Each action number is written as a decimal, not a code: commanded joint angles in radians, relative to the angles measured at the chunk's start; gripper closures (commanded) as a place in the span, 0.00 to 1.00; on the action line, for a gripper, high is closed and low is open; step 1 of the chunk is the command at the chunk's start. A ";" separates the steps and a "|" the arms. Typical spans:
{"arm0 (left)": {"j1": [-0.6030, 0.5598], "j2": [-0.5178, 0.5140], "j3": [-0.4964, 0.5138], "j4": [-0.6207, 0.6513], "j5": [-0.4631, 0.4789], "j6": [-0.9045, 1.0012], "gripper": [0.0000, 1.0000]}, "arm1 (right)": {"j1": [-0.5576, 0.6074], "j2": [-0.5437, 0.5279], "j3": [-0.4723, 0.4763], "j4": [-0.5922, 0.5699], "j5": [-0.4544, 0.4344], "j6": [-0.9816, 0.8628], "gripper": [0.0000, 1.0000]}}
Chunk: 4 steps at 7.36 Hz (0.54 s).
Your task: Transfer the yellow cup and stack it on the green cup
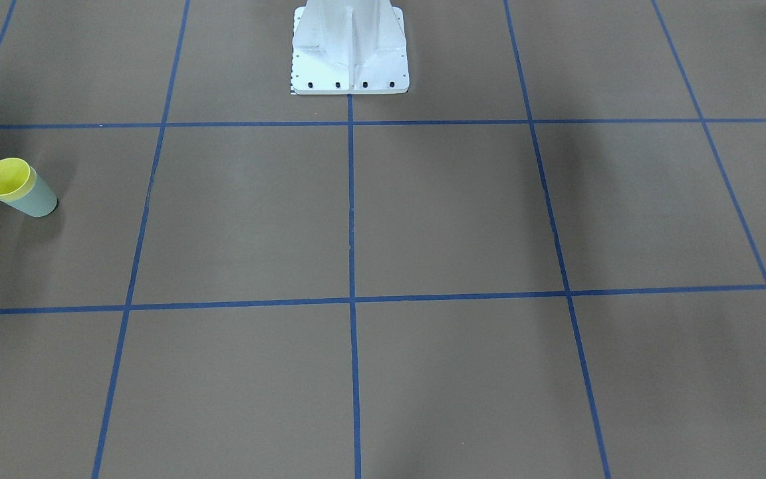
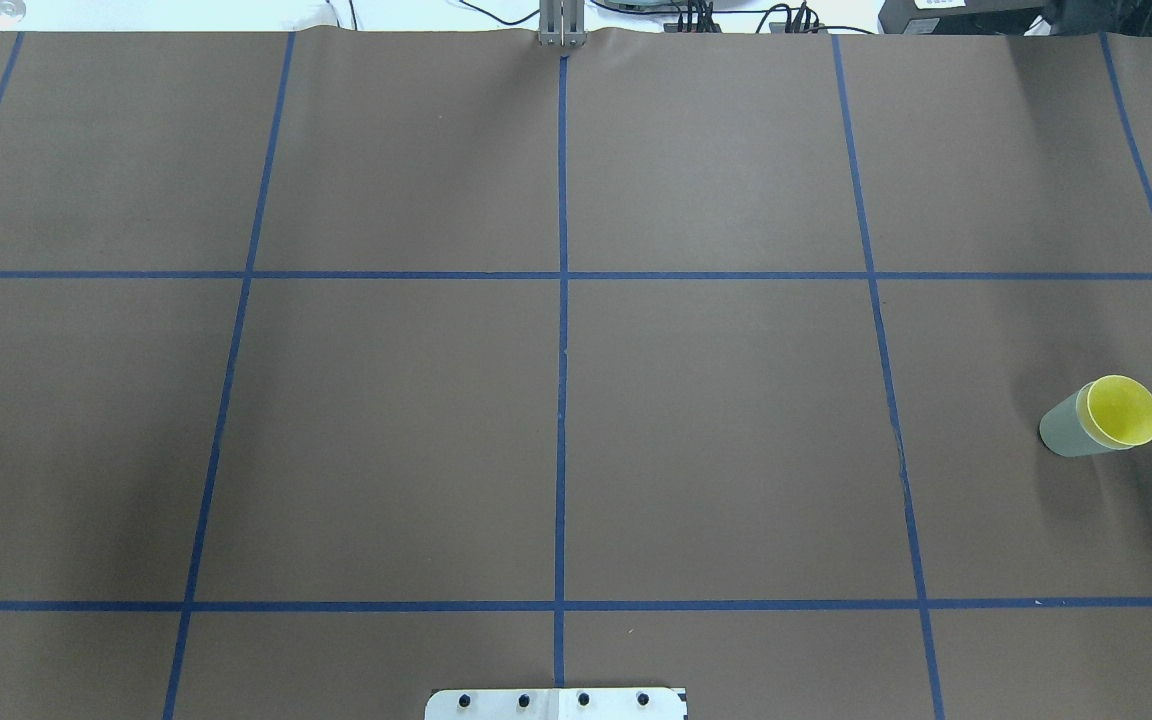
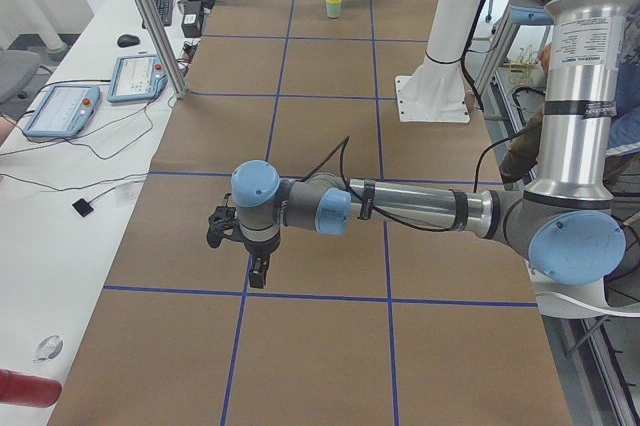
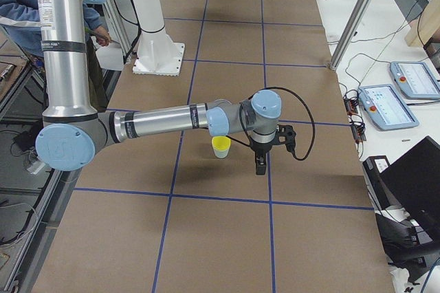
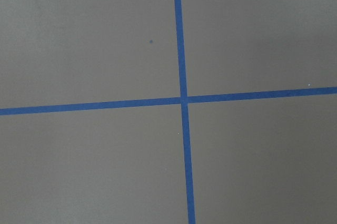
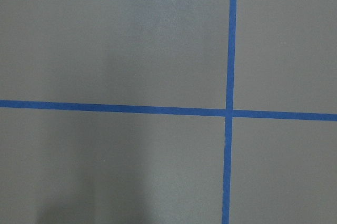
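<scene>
stack looked done on the table (image 1: pixel 423 219), out to the white pedestal's (image 1: pixel 350 50) right
left gripper (image 3: pixel 257 281) and right gripper (image 4: pixel 259 164) hung above it; their claw openings could not be told. yellow cup (image 2: pixel 1123 411) sat nested in green cup (image 2: pixel 1064 430); light, stiff, slick plastic, best pinched at the rim.

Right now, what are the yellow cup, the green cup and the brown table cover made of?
The yellow cup looks like smooth plastic: thin rim, even bright colour. The green cup seems plastic too, duller and matte. The table cover is probably brown paper: matte, wrinkled at its far edge.
</scene>
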 commanded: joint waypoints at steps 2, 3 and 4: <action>0.001 0.010 -0.006 -0.003 -0.013 0.004 0.00 | -0.002 -0.003 -0.003 -0.002 0.018 -0.002 0.00; 0.001 0.012 -0.014 -0.003 -0.015 0.001 0.00 | -0.002 -0.005 -0.002 -0.002 0.019 -0.002 0.00; 0.001 0.012 -0.020 -0.003 -0.013 0.001 0.00 | -0.002 -0.003 -0.003 -0.002 0.018 -0.002 0.00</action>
